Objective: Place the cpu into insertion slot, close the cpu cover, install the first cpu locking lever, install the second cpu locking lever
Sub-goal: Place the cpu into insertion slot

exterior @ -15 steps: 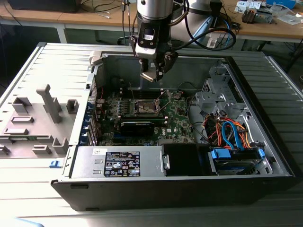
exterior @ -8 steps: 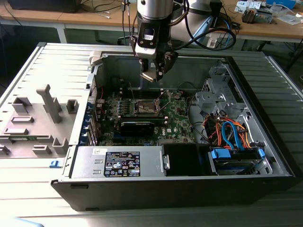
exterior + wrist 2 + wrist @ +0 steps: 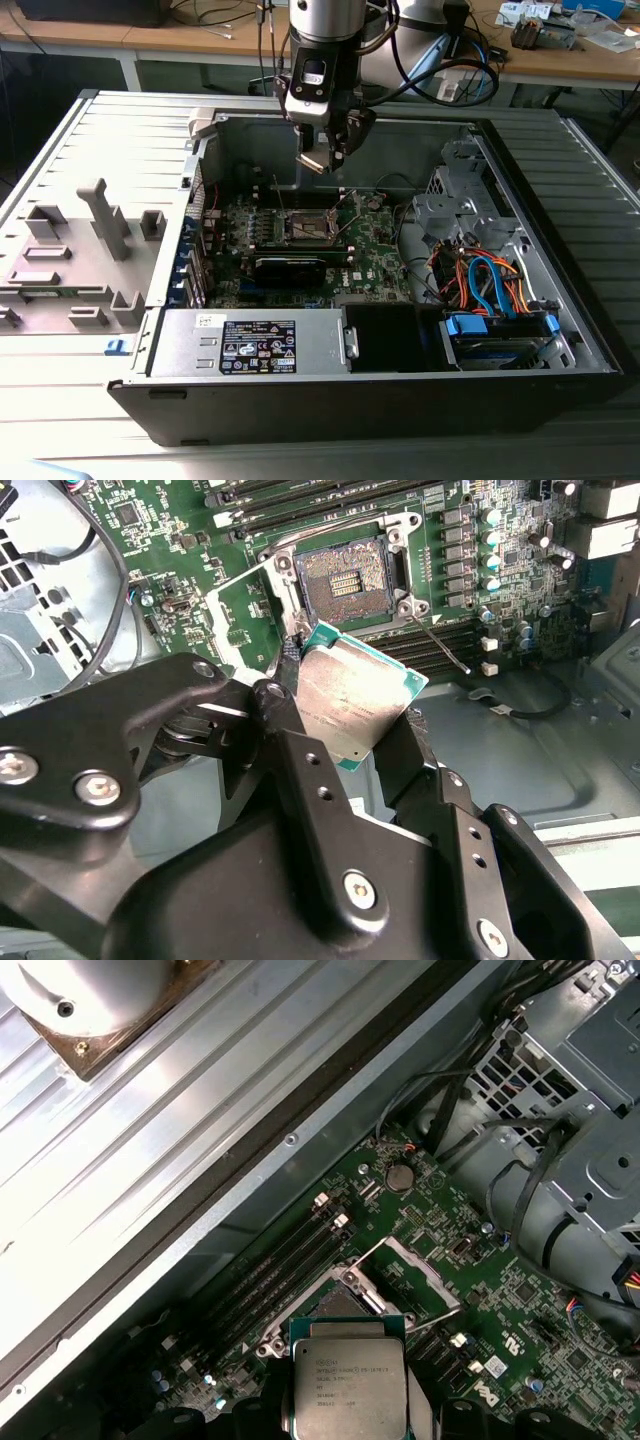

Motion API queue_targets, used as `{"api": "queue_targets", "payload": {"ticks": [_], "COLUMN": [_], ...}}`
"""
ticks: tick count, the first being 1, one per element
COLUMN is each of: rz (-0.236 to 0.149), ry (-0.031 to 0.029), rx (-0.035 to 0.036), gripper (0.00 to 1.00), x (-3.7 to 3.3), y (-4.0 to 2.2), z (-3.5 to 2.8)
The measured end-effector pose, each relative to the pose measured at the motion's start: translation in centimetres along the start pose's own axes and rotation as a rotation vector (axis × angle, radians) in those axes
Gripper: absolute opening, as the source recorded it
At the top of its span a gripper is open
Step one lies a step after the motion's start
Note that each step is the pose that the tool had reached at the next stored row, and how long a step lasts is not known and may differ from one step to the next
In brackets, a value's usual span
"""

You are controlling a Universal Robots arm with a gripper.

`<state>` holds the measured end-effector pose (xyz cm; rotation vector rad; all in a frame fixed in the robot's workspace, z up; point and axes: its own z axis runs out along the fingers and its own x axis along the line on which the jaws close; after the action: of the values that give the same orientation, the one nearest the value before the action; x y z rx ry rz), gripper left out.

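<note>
Tool (image 3: pixel 345 720) grips the cpu (image 3: pixel 350 1385) above the bare insertion slot (image 3: pixel 345 580) inside the open computer case (image 3: pixel 420 150)

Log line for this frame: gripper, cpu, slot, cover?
gripper: shut on cpu | cpu: held clear of insertion slot, not seated | insertion slot: empty | cpu cover: open

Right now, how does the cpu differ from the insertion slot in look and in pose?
The cpu has a pale silvery face with a green edge; the insertion slot has a dark centre inside a silver rim. The cpu is held up in the air, tilted, gripped between the fingers; the insertion slot lies flat on the green board, empty. Both are square.
</note>
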<state>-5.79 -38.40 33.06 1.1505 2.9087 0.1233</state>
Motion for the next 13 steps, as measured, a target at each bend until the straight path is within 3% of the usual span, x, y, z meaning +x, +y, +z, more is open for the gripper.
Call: {"api": "queue_targets", "payload": {"ticks": [13], "rz": [0.009], "ry": [-0.0007], "rx": [-0.0002], "gripper": [0.55], "x": [0.00], "y": [0.00], "z": [0.00]}}
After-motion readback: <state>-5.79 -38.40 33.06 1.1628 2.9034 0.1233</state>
